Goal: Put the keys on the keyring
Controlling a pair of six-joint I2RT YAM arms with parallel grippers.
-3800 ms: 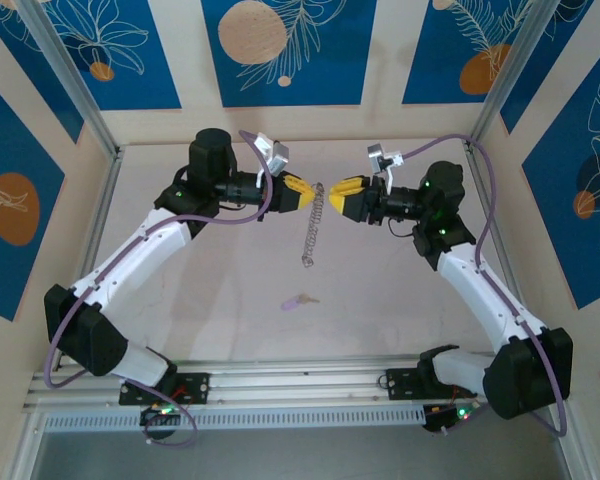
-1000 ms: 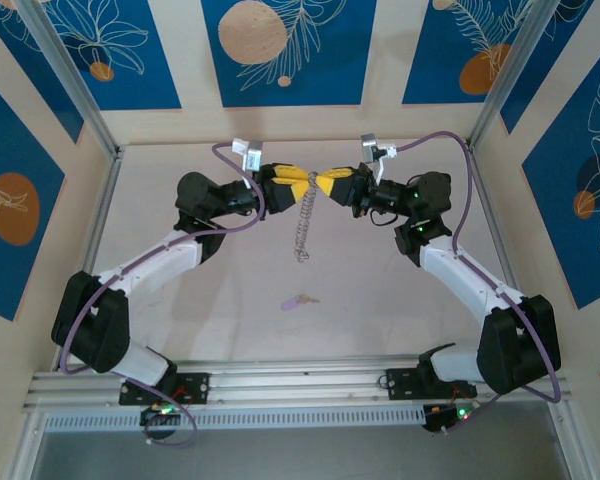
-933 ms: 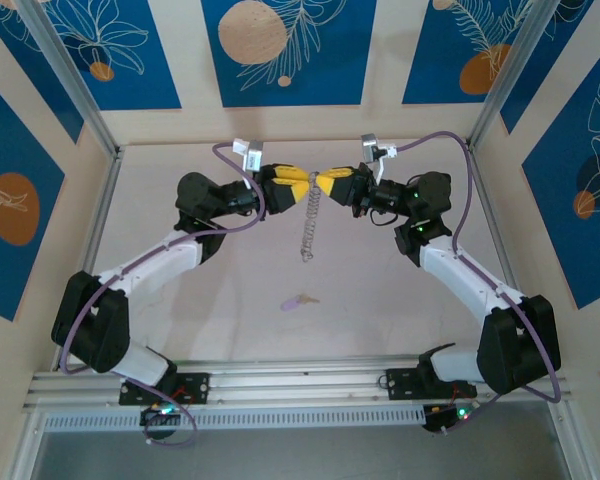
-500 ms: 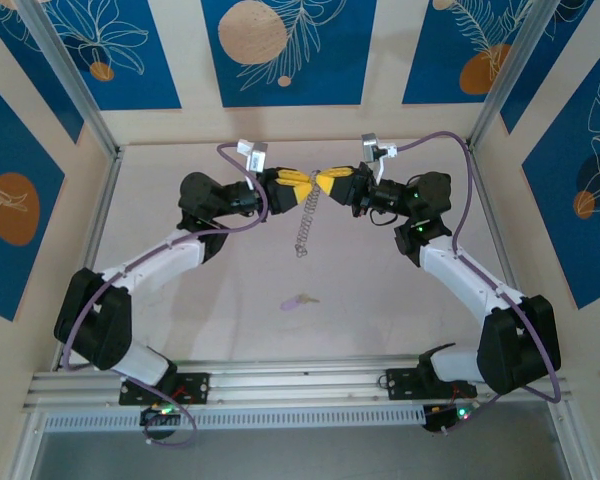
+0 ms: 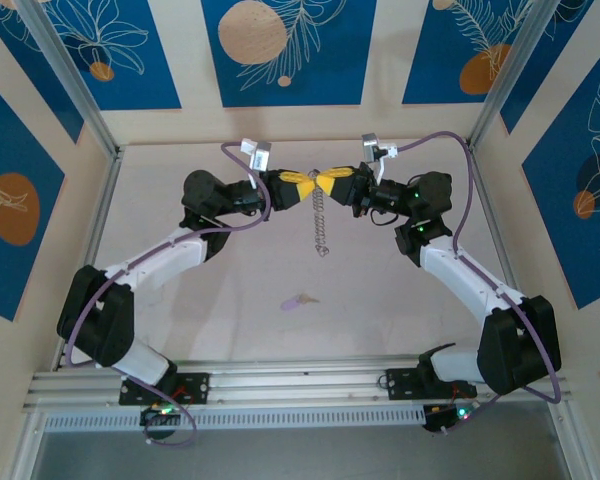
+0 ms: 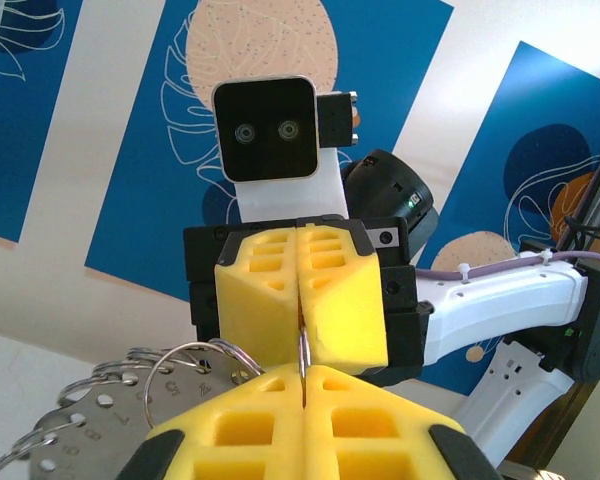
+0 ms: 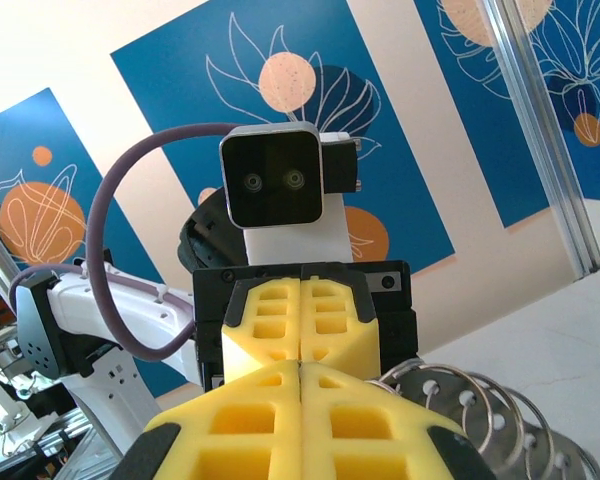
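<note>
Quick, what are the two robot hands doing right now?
Left gripper: closed, pinching the keyring.
Right gripper: closed, pinching the keyring too.

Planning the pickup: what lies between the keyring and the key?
Nothing; the top view shows bare table between the keyring and the key.

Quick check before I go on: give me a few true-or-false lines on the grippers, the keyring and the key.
1. The left gripper and the right gripper are both shut on the keyring. True.
2. The key is threaded on the keyring. False: it lies loose on the table, apart from the ring.
3. The keyring lies flat on the table. False: it hangs from the two grippers.
4. The grippers face each other tip to tip. True.
</note>
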